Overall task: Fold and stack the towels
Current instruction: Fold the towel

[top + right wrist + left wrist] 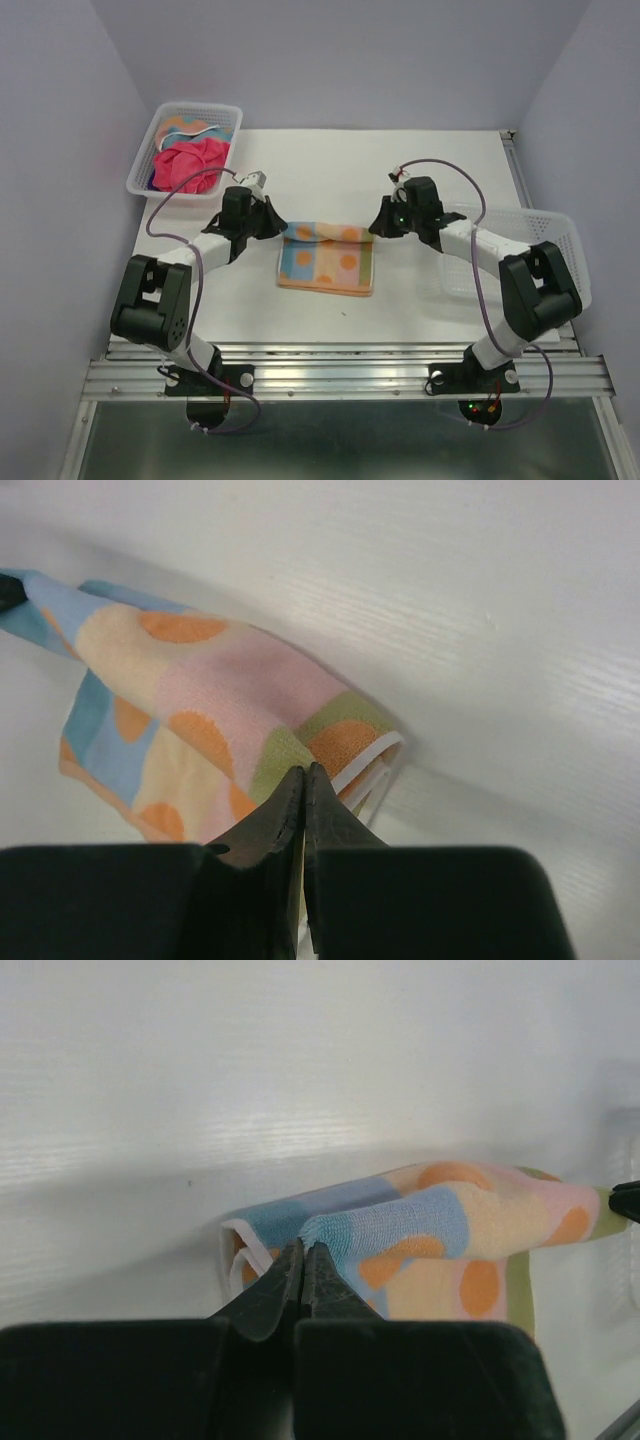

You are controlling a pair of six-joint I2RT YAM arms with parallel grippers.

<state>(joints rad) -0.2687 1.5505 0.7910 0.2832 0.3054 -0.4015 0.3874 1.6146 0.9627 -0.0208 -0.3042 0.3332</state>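
Observation:
A dotted towel [328, 259] in blue, pink, cream and green patches with orange dots lies at the table's middle, its far edge lifted and curling over. My left gripper [276, 226] is shut on its far left corner [330, 1232]. My right gripper [377, 226] is shut on its far right corner [300, 755]. A pink-red towel [188, 164] and an orange patterned towel [190, 127] lie in the basket at the back left. A dark purple towel [153, 181] peeks out beside the pink one.
A white mesh basket [182, 108] stands at the back left. Another white mesh basket [520, 225] stands at the right, under my right arm. White tabletop [400, 170] lies beyond the towel.

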